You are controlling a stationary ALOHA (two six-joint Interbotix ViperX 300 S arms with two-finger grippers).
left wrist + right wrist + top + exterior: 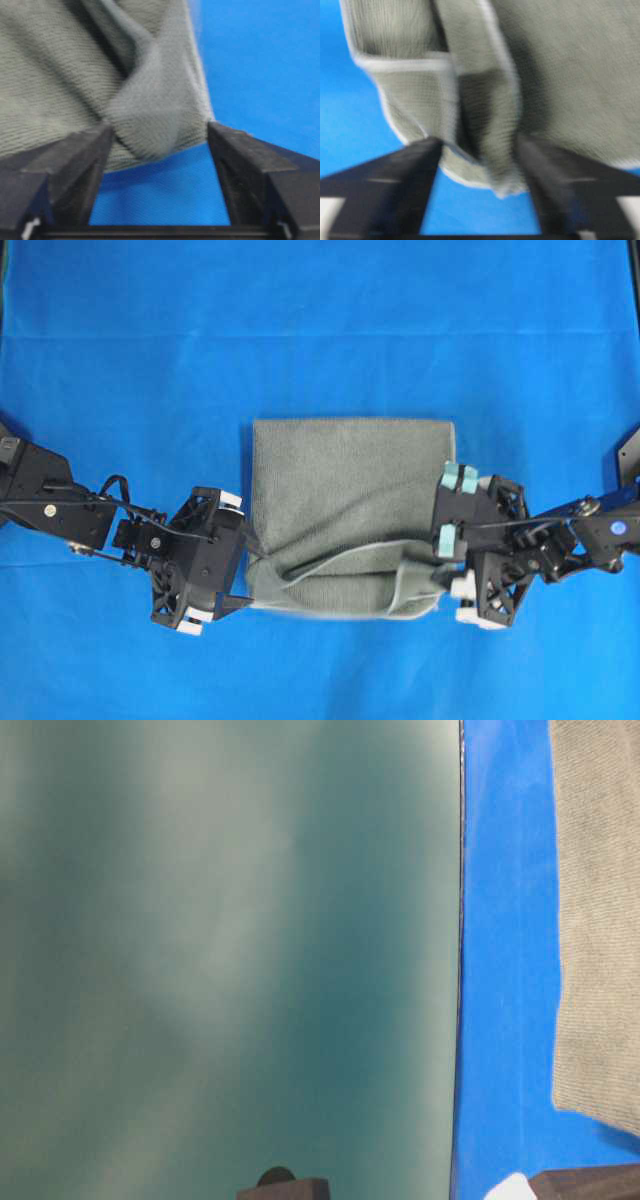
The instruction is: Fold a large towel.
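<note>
At centre of the overhead view, your grey-green terry towel [345,490] lies folded on the blue cloth-covered table [320,330], its lower edge rumpled. Both wrist views show the left gripper [159,137] and right gripper [479,150] spread, cloth between their jaws. Withdraw level, without snagging.

This looks like a robotics lab set-up, not a home. A bench draped wall to wall in plain bright blue cloth [320,330] serves as a bare staging surface, and two black skeletal robot arms [60,502] with exposed cabling reach in from opposite sides, cameras mounted at their wrists.
</note>
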